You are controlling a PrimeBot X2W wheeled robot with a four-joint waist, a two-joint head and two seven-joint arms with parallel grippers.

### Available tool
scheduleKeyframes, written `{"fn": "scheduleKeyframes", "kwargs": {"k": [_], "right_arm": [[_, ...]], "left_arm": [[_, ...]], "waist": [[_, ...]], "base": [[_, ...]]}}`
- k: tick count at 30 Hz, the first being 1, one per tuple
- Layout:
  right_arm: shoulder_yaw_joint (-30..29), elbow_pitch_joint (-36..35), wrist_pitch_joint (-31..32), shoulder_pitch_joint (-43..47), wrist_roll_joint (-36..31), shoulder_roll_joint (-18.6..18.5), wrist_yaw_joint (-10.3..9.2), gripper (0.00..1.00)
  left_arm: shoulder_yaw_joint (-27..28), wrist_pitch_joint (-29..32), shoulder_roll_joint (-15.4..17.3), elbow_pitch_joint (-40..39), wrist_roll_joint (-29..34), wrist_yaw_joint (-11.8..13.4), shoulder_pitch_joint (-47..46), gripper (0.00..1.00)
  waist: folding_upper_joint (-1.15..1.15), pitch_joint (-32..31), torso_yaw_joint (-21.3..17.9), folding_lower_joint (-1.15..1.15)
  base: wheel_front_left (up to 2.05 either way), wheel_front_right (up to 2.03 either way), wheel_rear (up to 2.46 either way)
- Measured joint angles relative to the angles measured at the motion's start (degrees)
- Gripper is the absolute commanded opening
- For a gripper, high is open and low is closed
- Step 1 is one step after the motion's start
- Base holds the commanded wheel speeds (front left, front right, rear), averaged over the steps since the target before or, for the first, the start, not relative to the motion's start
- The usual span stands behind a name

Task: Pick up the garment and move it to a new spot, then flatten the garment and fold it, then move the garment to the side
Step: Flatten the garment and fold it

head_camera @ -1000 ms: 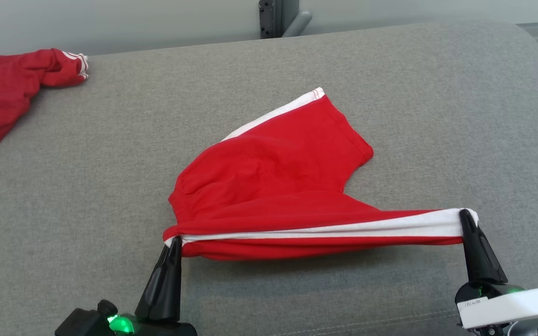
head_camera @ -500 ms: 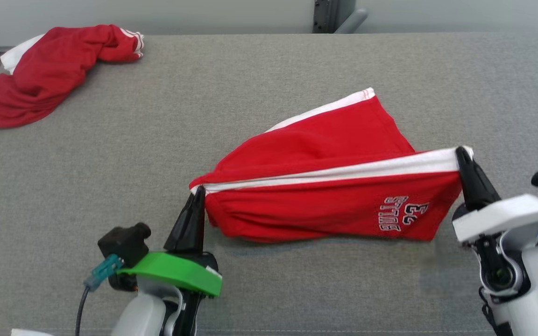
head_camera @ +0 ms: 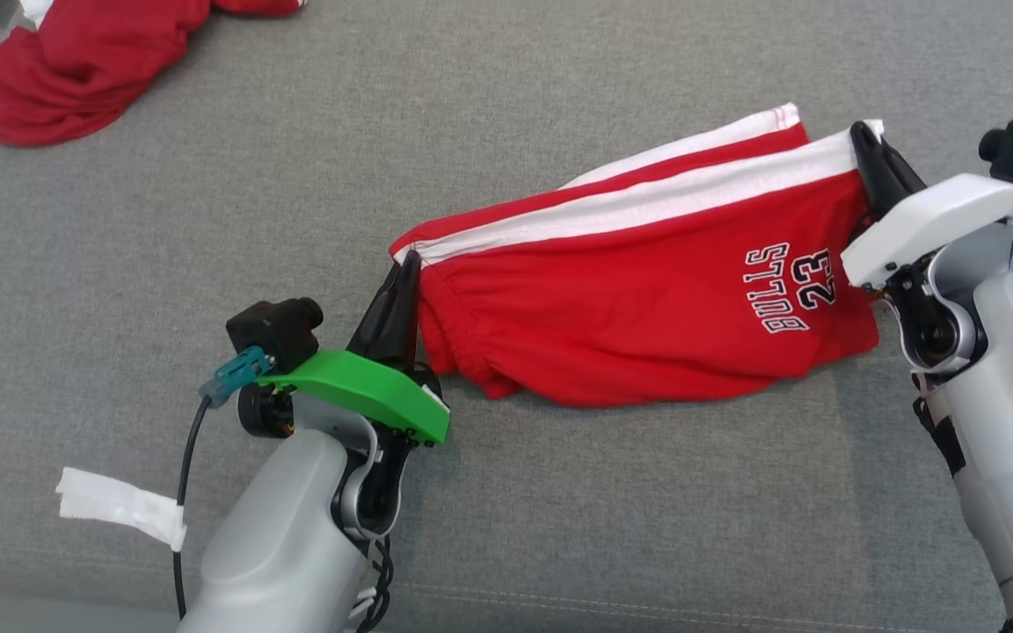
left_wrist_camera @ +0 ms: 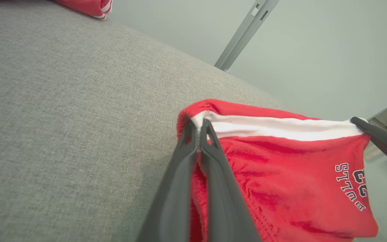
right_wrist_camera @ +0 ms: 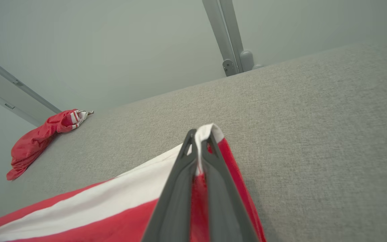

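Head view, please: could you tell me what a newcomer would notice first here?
The red shorts, printed BULLS 23, are stretched along their white stripe between the shut left end effector and right end effector, right of centre on the grey cushion. A second red garment lies crumpled at the far left corner.

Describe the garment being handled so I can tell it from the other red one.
On the wide grey padded surface, look right of centre. The red shorts are stretched there between the left gripper and the right gripper, each shut on an end of the white side stripe. Unlike the crumpled red garment at the far left corner, they read BULLS 23.
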Motion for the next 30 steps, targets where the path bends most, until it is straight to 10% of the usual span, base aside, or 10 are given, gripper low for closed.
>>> {"fn": "scheduleKeyframes", "kwargs": {"k": [21,22,24,25,26,30], "right_arm": [[11.8,23.2,-8.0,-16.2,-1.5,-2.5,0.0,0.0],[12.0,24.1,-8.6,-16.6,-1.2,-2.5,0.0,0.2],[12.9,25.2,-9.6,-17.0,-1.0,-2.4,0.0,0.48],[13.6,25.6,-10.1,-17.1,-1.0,-2.3,0.0,1.0],[14.2,25.9,-10.6,-17.2,-0.9,-2.3,0.0,1.0],[16.3,26.4,-12.4,-17.4,0.1,-2.2,0.0,1.0]], "left_arm": [[-6.3,-0.3,0.0,-2.1,-1.4,3.2,-3.6,0.0],[-6.5,-0.3,0.0,-2.4,-1.5,3.2,-3.5,0.0],[-6.4,-0.3,0.0,-3.4,-0.8,3.5,-3.3,0.32],[-6.2,-0.3,0.0,-4.1,-0.2,3.6,-3.2,0.8],[-5.8,-0.3,0.0,-4.7,0.4,3.7,-2.9,1.0],[-4.2,-0.4,0.0,-7.8,3.6,3.8,-0.4,1.0]], "waist": [[0.0,4.3,4.8,0.0],[0.0,4.1,4.9,0.0],[0.0,3.9,4.9,0.0],[0.0,3.7,4.9,0.0],[0.0,3.5,4.9,0.0],[0.0,2.8,4.5,0.0]], "base": [[0.0,0.0,0.0],[0.0,0.0,0.0],[0.0,0.0,0.0],[0.0,0.0,0.0],[0.0,0.0,0.0],[0.0,0.0,0.0]]}}
